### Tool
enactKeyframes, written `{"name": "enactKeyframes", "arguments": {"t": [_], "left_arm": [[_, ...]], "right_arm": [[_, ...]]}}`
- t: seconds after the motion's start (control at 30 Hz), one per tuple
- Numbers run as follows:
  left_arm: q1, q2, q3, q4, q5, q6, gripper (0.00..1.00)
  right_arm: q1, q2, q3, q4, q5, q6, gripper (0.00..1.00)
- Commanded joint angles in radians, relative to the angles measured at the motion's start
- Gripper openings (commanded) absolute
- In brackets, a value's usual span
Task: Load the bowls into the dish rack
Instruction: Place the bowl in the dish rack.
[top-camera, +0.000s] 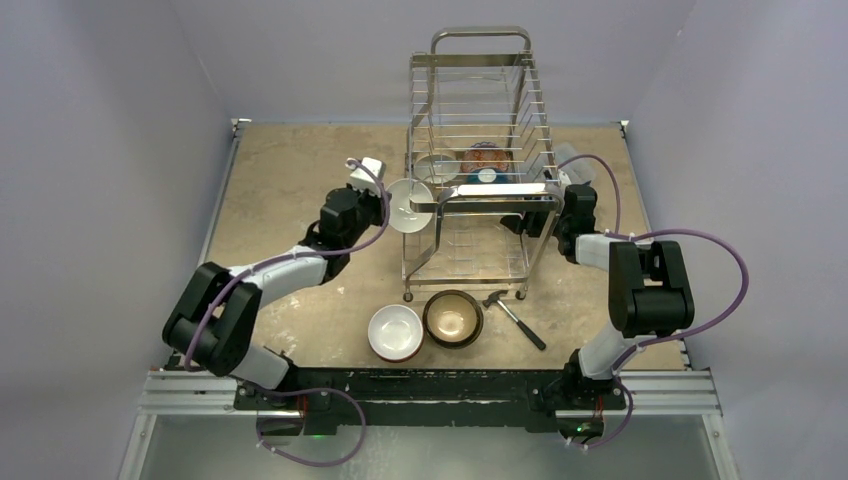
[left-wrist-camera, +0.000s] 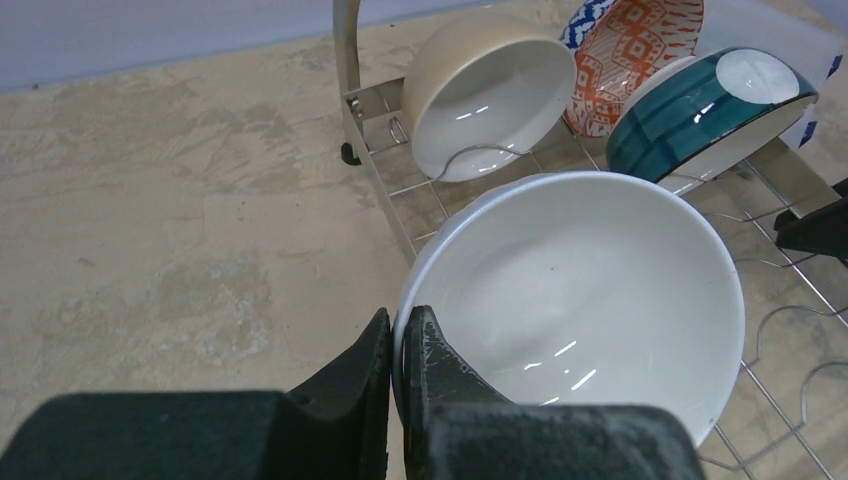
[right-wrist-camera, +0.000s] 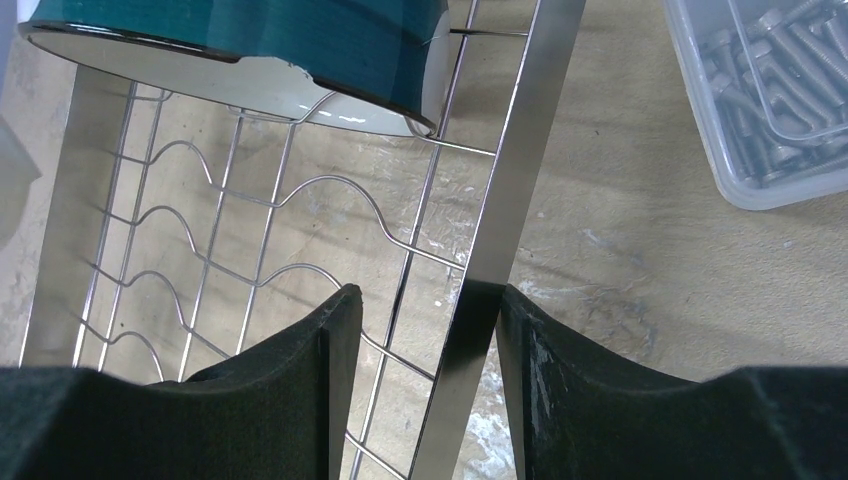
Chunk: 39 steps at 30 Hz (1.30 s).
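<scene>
My left gripper (left-wrist-camera: 398, 330) is shut on the rim of a white bowl (left-wrist-camera: 590, 290), holding it tilted over the lower wire shelf at the left side of the dish rack (top-camera: 478, 95). On that shelf a cream bowl (left-wrist-camera: 490, 95), a red-and-white patterned bowl (left-wrist-camera: 635, 55) and a teal bowl (left-wrist-camera: 700, 100) stand on edge. My right gripper (right-wrist-camera: 425, 300) is open at the rack's right side. A flat chrome rail (right-wrist-camera: 510, 200) runs between its fingers, against the right one. On the table in front lie another white bowl (top-camera: 395, 332) and a dark brown bowl (top-camera: 453, 318).
A hammer (top-camera: 515, 315) lies just right of the brown bowl, near the rack's front legs. A clear plastic box (right-wrist-camera: 770, 90) of bolts sits on the table to the right of the rack. The rack's upper tier and arched handle (top-camera: 480, 35) rise above both grippers.
</scene>
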Motion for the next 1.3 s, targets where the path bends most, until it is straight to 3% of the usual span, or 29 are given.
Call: {"name": "enactKeyframes", "arguments": {"t": [0.0,0.23,0.67,1.0,1.27], "left_arm": [[-0.029,0.04,0.075,0.243,-0.085,0.097,0.0],[-0.033,0.134,0.036,0.511,-0.084,0.158,0.0],[-0.049,0.325,0.083,0.8,-0.091,0.287,0.0],[-0.08,0.47,0.147,0.94,-0.119,0.442,0.0],[-0.096,0.551,0.202,0.961,-0.167,0.499,0.0]], "right_arm": [[0.024,-0.062,0.027,0.03,-0.087,-0.017,0.54],[0.024,-0.055,0.028,0.042,-0.093,-0.019,0.54],[0.024,-0.055,0.027,0.047,-0.096,-0.021,0.54],[0.024,-0.046,0.032,0.041,-0.093,-0.031,0.54],[0.024,-0.031,0.035,0.044,-0.101,-0.032,0.54]]}}
